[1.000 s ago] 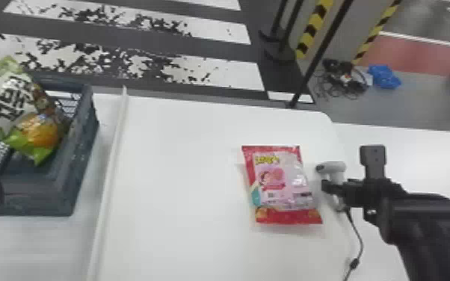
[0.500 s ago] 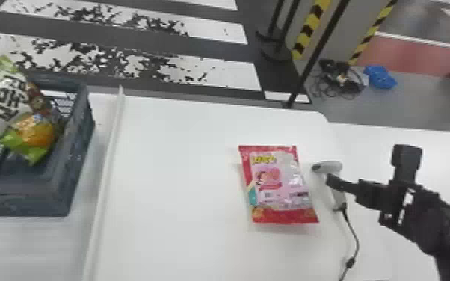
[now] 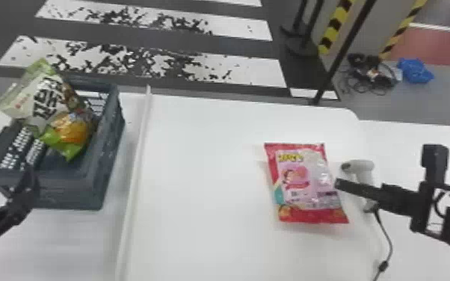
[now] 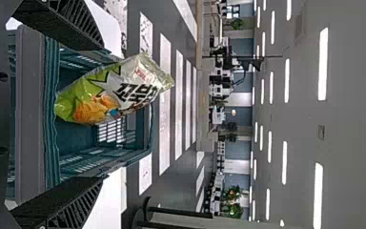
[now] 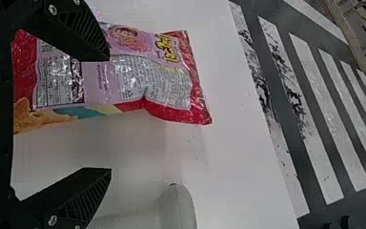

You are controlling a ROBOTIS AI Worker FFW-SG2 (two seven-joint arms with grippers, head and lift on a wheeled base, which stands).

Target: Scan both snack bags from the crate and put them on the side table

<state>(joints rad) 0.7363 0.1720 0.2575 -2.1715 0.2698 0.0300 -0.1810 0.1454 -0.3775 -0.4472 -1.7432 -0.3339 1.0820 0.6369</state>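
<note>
Snack bag one, red and pink with a yellow logo [image 3: 306,183], lies flat on the white tabletop [image 3: 205,179], toward its right end. Its long axis is slightly askew. Snack bag two, green and white with an orange food picture [image 3: 54,101], is in the blue-grey crate [image 3: 104,164] at left. It sits tilted, with its upper end above the rim.

Right hand [image 3: 360,188]: released. Head view has a fingertip by the right edge of the red bag; contact cannot be judged. Right wrist view: fingers of the right hand [image 5: 110,114] spread wide, grasping nothing. One finger overlaps the printed face of the red bag in that view; part of the bag and bare white surface show through the gap.

Left hand [image 3: 26,187]: at the near side of the crate. Left wrist view: fingers of the left hand [image 4: 106,114] well apart, grasping nothing; the green bag is beyond the tips, within the crate's opening. Whether a finger touches the crate cannot be told.

Handheld scanner, light grey [image 3: 364,168]: just beside the red bag, on its right, nozzle toward the bag. A black finger crosses in front of its handle in the head view. Dark cord [image 3: 388,239] runs from the handle toward the near edge.

Surroundings: white floor stripes [image 3: 153,67] past the far edge; black cables [image 3: 372,74] and a blue bundle [image 3: 415,71] on the floor at far right.
</note>
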